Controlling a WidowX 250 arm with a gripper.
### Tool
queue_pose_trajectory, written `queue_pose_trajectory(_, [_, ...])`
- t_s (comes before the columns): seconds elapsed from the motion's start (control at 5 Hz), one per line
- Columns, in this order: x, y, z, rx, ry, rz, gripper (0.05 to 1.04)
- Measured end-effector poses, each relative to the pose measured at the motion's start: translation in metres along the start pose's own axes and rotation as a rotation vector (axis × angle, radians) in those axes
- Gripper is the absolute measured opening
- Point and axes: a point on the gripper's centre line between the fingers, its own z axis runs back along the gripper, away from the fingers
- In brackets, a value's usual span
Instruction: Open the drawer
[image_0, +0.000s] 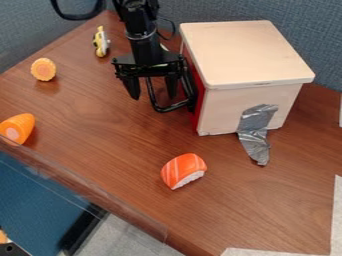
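The black gripper (153, 95) hangs at the left side of the wooden box, pointing down with its two fingers apart. A pale wooden box (247, 55) holds the drawer, whose red front (198, 111) faces left and looks flush against the box. From this front a black loop handle (172, 107) sticks out to the left. The gripper's right finger overlaps the space inside the loop; whether it touches the handle I cannot tell. The gripper partly hides the handle and the upper part of the red front.
Grey tape (255, 132) hangs on the box's near side. Orange-and-white sushi (182, 170) lies in front of the box. On the left are a carrot piece (18, 127), an orange slice (43, 69) and a small yellow toy (101, 42). The brown table's edge (87, 192) runs diagonally along the lower left.
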Motion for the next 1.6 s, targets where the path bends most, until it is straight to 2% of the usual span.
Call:
queue_pose_trajectory(0.4, [-0.003,0.005,-0.010,0.040,-0.004,0.032,0.364])
queue_pose_trajectory(0.6, [-0.006,0.012,-0.012,0.048,0.001,0.056,0.215])
queue_pose_trajectory(0.8, [-0.011,0.028,-0.009,0.082,-0.003,0.115,0.182])
queue_pose_trajectory(1.2, [-0.010,0.062,0.001,0.109,0.019,0.196,0.152])
queue_pose_trajectory(1.6, [-0.008,0.087,0.009,0.111,0.039,0.225,0.137])
